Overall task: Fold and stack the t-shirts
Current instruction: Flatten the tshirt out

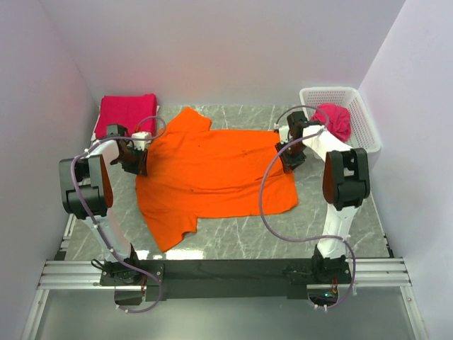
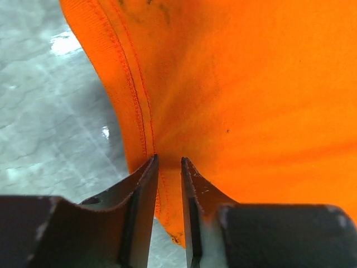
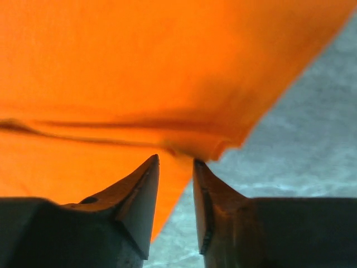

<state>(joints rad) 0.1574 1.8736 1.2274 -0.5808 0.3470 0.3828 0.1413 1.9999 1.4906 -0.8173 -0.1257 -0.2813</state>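
Note:
The orange t-shirt lies spread across the middle of the table. My left gripper is at its left edge. In the left wrist view the stitched hem runs between the narrow jaws of that gripper, and the cloth puckers towards them. My right gripper is at the shirt's right edge. Its jaws stand slightly apart, with a raised fold of orange cloth just beyond the tips. A folded crimson-pink t-shirt rests at the back left. Another crimson-pink shirt is bunched in the basket.
A white lattice basket stands at the back right against the wall. White walls close in the left, back and right sides. The marble tabletop shows around the shirt, and a metal rail runs along the near edge.

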